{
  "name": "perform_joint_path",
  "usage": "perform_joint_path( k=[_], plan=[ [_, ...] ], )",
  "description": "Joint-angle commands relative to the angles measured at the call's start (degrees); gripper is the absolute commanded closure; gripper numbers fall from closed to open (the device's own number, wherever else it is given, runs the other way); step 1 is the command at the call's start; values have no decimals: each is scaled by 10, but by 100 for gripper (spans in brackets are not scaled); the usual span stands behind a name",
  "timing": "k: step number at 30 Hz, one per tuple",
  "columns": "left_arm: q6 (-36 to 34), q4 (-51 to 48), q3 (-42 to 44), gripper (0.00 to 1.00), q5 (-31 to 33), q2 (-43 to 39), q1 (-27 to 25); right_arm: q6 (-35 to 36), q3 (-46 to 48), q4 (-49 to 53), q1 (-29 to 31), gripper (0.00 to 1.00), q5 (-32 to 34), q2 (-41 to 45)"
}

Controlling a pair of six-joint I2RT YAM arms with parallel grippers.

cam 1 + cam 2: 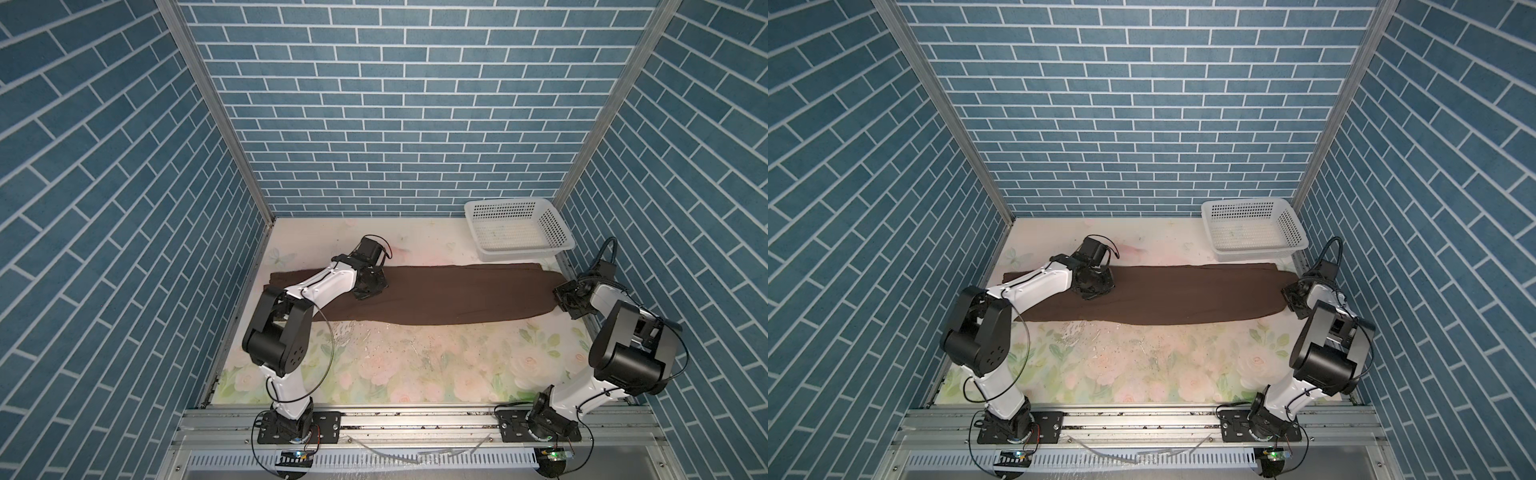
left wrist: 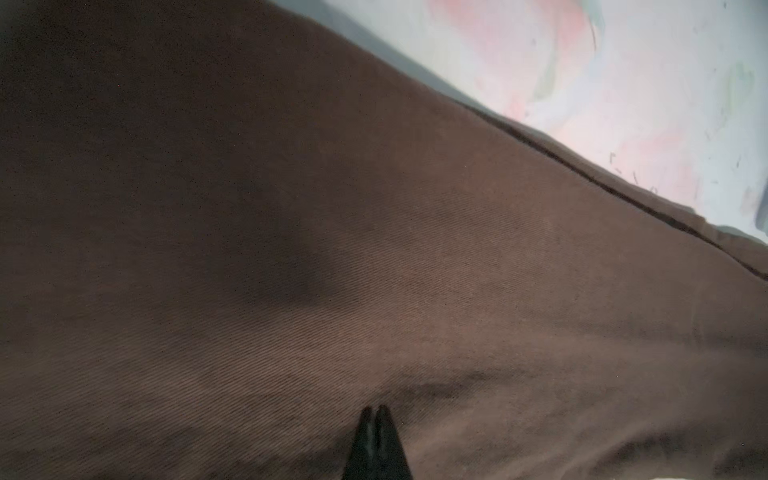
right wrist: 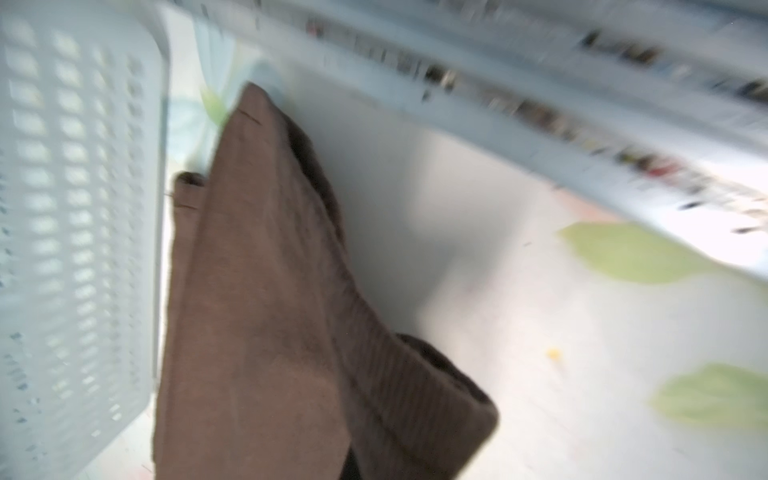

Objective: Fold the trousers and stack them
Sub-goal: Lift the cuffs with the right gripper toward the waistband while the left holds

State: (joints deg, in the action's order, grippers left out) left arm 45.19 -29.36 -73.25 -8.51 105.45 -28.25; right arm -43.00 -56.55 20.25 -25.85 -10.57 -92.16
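**Both grippers closed at the brown trousers**

The left gripper (image 2: 376, 415), tips pressed together, moves just above the brown trousers (image 1: 449, 295); whether cloth is caught between the tips cannot be told. The garment lies flat beneath it and runs across the floral table (image 1: 415, 365) to the right gripper (image 1: 566, 298). That gripper is clamped on the far end, where the cloth rises in a bunched peak. A white basket (image 1: 515, 226) sits just beyond the right gripper, beside the trousers' back edge.
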Motion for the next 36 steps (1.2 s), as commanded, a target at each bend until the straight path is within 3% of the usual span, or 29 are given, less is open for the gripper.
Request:
perform_joint_path(
  k=[1,11,21,27,36],
  plan=[
    [12,19,-42,100,-21,40,-39,6,-35,30,8,100,34,35],
    [73,79,-136,100,-52,130,-120,10,-3,-13,98,100,11,105],
    [108,98,-229,100,-86,233,-158,40,-35,-30,313,100,52,163],
    [159,163,-169,100,-140,220,-114,62,-69,-34,454,100,105,131],
    [133,159,60,100,-105,-24,54,98,-156,-27,617,100,135,-2]
  ],
)
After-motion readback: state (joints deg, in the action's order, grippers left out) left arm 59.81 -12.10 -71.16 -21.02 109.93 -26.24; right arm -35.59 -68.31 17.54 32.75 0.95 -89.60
